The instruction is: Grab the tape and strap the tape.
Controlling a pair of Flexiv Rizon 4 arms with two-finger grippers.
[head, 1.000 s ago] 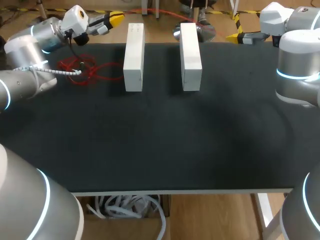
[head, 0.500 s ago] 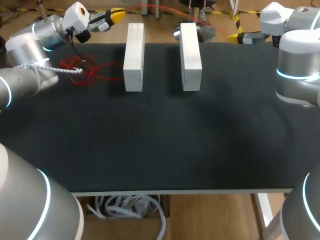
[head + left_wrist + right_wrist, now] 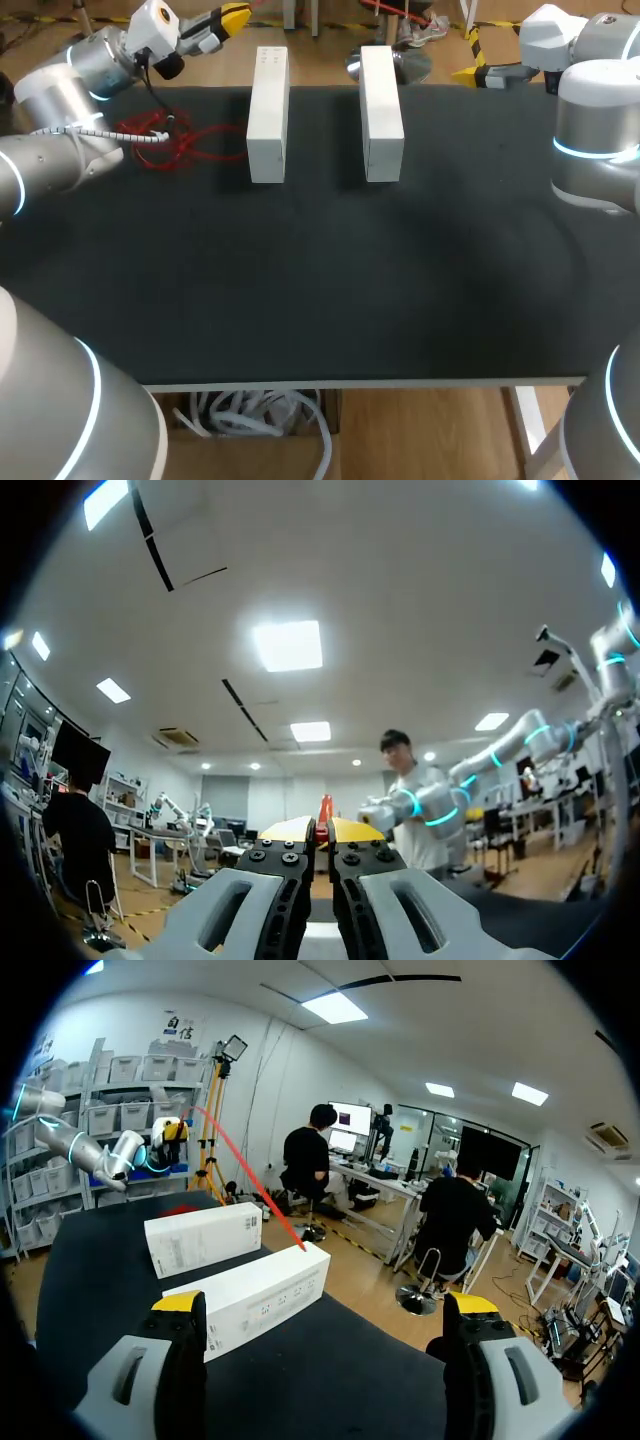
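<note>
A red tape (image 3: pixel 165 140) lies in a loose tangle on the black table (image 3: pixel 320 290) at the far left. My left gripper (image 3: pixel 232 17) hovers past the table's back edge, above and beyond the tangle. In the left wrist view the left gripper (image 3: pixel 322 829) is shut, with a bit of red tape (image 3: pixel 323 810) pinched between its yellow tips. A taut red strand (image 3: pixel 250 1185) runs past the far white box to the back end of the near one in the right wrist view. My right gripper (image 3: pixel 468 73) stays at the back right, and its fingers (image 3: pixel 182 1305) stand wide open with nothing between them.
Two long white boxes (image 3: pixel 268 112) (image 3: pixel 381 110) lie side by side at the back middle, right of the tangle. In the right wrist view the boxes (image 3: pixel 205 1238) (image 3: pixel 255 1295) sit ahead of the right gripper.
My left gripper has risen and moved farther back with the red tape in it. The right arm has not moved.
</note>
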